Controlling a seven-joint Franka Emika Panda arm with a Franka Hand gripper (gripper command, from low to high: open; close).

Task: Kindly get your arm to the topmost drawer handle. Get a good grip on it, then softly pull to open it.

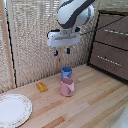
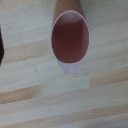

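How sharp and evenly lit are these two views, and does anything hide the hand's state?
Exterior view: low-resolution and soft; even light, faint shadows beside the pink pitcher; the hand is small, its blue tips look apart; the drawer handle reads as a thin pale streak. Wrist view: blurred throughout, the pitcher mouth soft-edged, a dark blur at one edge, hand unseen.

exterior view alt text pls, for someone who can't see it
A white robot arm hangs its blue-tipped pincer above a pink pitcher and blue cup on a wooden table. Dark brown drawers with silver handles stand at the exterior view's right.
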